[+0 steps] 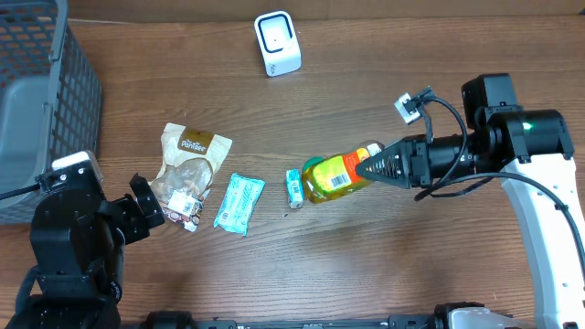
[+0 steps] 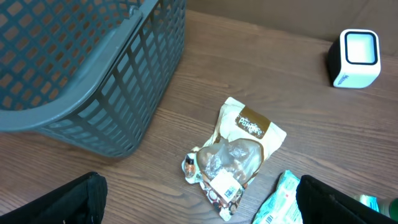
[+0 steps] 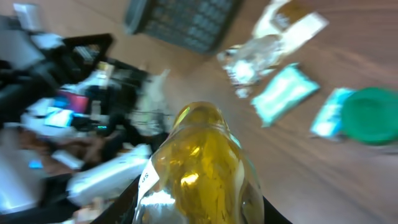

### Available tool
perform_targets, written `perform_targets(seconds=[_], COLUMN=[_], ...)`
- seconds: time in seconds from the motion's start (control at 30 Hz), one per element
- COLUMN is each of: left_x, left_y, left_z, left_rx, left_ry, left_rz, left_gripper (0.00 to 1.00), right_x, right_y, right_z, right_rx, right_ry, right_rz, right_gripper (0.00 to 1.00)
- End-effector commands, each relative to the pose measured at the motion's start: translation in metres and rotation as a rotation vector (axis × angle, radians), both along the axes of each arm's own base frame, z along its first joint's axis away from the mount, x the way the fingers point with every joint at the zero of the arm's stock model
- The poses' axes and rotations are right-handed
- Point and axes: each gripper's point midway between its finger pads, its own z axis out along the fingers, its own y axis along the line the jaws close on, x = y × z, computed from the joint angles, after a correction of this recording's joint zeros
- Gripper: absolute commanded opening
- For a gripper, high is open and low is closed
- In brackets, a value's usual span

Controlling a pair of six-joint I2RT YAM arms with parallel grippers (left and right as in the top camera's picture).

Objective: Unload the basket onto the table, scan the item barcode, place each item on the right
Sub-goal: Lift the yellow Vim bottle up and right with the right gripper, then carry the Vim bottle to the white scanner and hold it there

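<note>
right jaws clamp the yellow bottle (image 1: 335,176) — scanner (image 1: 277,43) well apart.

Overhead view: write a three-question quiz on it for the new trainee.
1. True or false: the right hand grips the bottle.
2. Fill in: the left hand is ____ (open or shut).
3. The scanner is: A on the table; B in the left hand; C under the bottle.
Key: 1 true; 2 open; 3 A.
</note>
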Motion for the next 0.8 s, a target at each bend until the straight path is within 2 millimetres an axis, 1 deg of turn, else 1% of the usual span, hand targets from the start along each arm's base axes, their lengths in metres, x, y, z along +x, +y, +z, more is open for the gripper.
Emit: perform_targets(seconds=[0.0,0.1,0.2,0.33,0.4,0.43,0.5,0.57,0.6,0.77], left_x=[-0.002,-0.002,-0.002,-0.002,-0.002,-0.002,-0.002,-0.002,-0.002,-0.002], left_y=[0.003,0.003,0.003,0.003,0.003,0.003,0.003,0.003,0.003,0.003], left_z=[0.003,0.003,0.003,0.003,0.003,0.003,0.003,0.003,0.003,0.003], left_rx=[0.005,0.004,0.004,0.004,0.004,0.005,0.005,0.004,0.004,0.004], left_ry=[-0.011,-0.011,-0.011,-0.011,-0.011,-0.011,-0.011,-0.011,-0.011,-0.011], left_rz=[0.015,0.015,0.015,0.015,0.015,0.015,0.015,0.015,0.015,0.015], left_gripper=[1.0,0.99,1.0,1.0,1.0,1.0,1.0,1.0,0.99,1.0], right_x=[0.013,0.032,0.058,0.09,0.099,0.102,0.105,0.11,0.113,0.126], right_y=[-0.011,-0.026,-0.045,-0.074,-0.086,-0.088,-0.086,-0.084,-0.083,-0.071], right_z=[-0.017,-0.041,-0.062,-0.086,-0.094,-0.095,-0.089,-0.073,-0.063,0.0], right_rx=[-0.151,-0.289,-0.412,-0.558,-0.62,-0.641,-0.664,-0.7,-0.717,-0.824], right_ry=[-0.061,-0.023,0.011,0.087,0.114,0.114,0.094,0.058,0.039,-0.078], right_rz=[-0.038,-0.141,-0.283,-0.521,-0.611,-0.628,-0.632,-0.641,-0.644,-0.654], right_gripper=[0.15,0.16,0.15,0.14,0.13,0.13,0.13,0.12,0.12,0.12])
